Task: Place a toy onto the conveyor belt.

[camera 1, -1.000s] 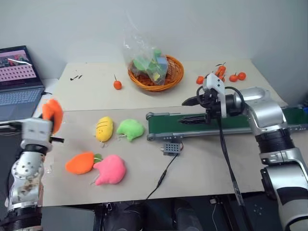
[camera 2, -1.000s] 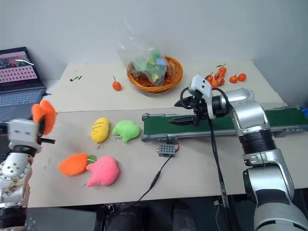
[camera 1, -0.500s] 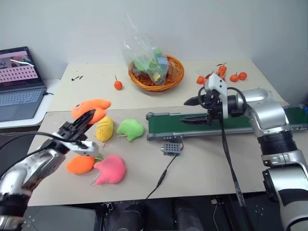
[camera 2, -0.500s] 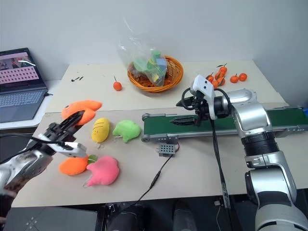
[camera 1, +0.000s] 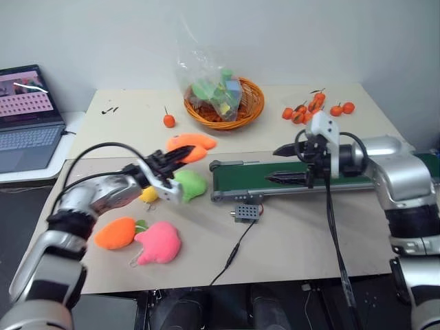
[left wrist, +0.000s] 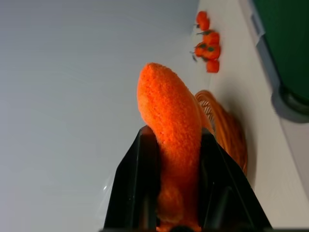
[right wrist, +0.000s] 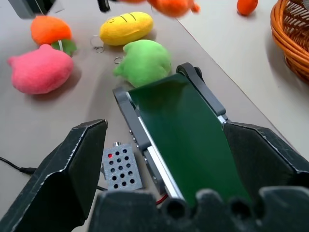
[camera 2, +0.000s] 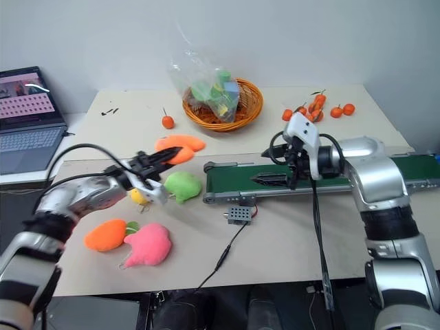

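The toy [camera 1: 192, 146], a plain orange plush, hangs above the table just left of the conveyor belt's [camera 1: 249, 177] near end roller and over the green plush [camera 1: 190, 184]. My left gripper [camera 1: 179, 154] is shut on it. In the left wrist view the toy [left wrist: 170, 121] is squeezed between both black fingers [left wrist: 145, 159]. My right gripper [camera 1: 273, 165] stands open over the dark-green belt with nothing in it. In the right wrist view its fingers [right wrist: 72, 174] spread either side of the belt [right wrist: 188, 140], and the toy [right wrist: 169, 6] shows beyond the belt's end.
On the table's left lie a yellow plush [camera 1: 147, 195], a carrot-like orange plush [camera 1: 115, 232] and a pink plush [camera 1: 159, 241]. A grey perforated box [camera 1: 246, 212] with a cable sits before the belt. A wicker basket [camera 1: 223, 103], small orange fruits [camera 1: 302, 112] and a laptop [camera 1: 27, 117] stand further back.
My left arm has swung right and forward with the orange toy, from the table's left edge to beside the belt's end. My right gripper has drawn back a little along the belt.
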Robot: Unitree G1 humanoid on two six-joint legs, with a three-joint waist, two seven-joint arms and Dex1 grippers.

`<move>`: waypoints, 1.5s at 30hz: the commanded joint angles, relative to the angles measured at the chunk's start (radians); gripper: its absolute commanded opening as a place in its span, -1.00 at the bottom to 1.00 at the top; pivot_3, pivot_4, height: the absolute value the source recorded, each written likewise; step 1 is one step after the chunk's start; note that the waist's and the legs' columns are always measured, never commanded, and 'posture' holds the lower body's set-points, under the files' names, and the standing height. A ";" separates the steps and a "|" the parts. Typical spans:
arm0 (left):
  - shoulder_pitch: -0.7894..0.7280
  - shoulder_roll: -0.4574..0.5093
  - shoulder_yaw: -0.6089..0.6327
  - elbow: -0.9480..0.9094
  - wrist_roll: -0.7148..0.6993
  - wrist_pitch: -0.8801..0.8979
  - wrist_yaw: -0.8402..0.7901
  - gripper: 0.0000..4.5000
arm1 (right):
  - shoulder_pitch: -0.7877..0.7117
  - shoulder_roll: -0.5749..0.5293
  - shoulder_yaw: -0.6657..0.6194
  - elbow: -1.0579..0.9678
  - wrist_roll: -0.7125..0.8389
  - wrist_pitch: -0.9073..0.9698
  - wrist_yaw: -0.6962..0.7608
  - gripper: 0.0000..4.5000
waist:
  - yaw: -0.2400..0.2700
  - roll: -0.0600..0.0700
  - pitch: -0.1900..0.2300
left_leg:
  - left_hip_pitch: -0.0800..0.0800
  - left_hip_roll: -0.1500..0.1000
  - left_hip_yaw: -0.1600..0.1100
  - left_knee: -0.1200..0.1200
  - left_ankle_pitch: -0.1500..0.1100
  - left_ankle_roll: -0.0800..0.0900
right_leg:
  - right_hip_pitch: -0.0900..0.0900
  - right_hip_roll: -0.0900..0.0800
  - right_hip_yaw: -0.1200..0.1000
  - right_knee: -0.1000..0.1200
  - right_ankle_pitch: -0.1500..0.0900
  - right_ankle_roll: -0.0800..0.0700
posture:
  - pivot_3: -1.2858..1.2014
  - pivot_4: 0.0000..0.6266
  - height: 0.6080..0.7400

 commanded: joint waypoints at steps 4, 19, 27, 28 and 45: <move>-0.150 -0.075 -0.135 0.147 0.108 -0.048 0.146 -0.63 | 0.070 -0.055 -0.102 -0.160 0.077 0.081 -0.071 1.00 | -0.002 0.000 0.000 | 0.000 0.000 0.001 0.000 0.000 0.001 | 0.001 0.000 0.001 0.000 0.000 0.001 | 0.03 -0.52 1.00; -0.239 -0.156 -0.315 0.307 0.161 -0.107 0.239 -0.52 | 0.095 -0.078 -0.117 -0.187 0.113 0.093 -0.141 1.00 | 0.006 -0.001 0.000 | 0.000 0.000 0.002 0.005 -0.001 0.002 | 0.001 0.000 0.001 0.000 0.001 0.001 | 0.03 -0.52 1.00; -0.247 -0.174 -0.288 0.358 0.061 -0.146 0.153 0.74 | 0.079 -0.084 -0.106 -0.167 0.105 0.080 -0.137 1.00 | 0.007 -0.001 0.000 | -0.002 -0.001 0.003 0.012 -0.003 0.006 | 0.002 -0.001 0.001 -0.001 0.001 0.003 | 0.03 -0.52 1.00; -0.245 -0.178 -0.276 0.359 0.030 -0.156 0.131 0.89 | 0.076 -0.086 -0.104 -0.163 0.104 0.077 -0.135 1.00 | 0.007 -0.001 0.000 | -0.002 -0.001 0.003 0.012 -0.003 0.006 | 0.002 -0.001 0.001 -0.001 0.001 0.004 | 0.03 -0.52 1.00; -0.173 -0.247 -0.045 0.220 -0.656 -0.108 -0.547 0.99 | 0.029 -0.090 -0.054 -0.085 0.060 0.009 -0.115 1.00 | 0.005 -0.001 0.000 | -0.002 -0.001 0.003 0.013 -0.003 0.006 | 0.002 -0.001 0.002 0.000 0.002 0.004 | 0.03 -0.52 1.00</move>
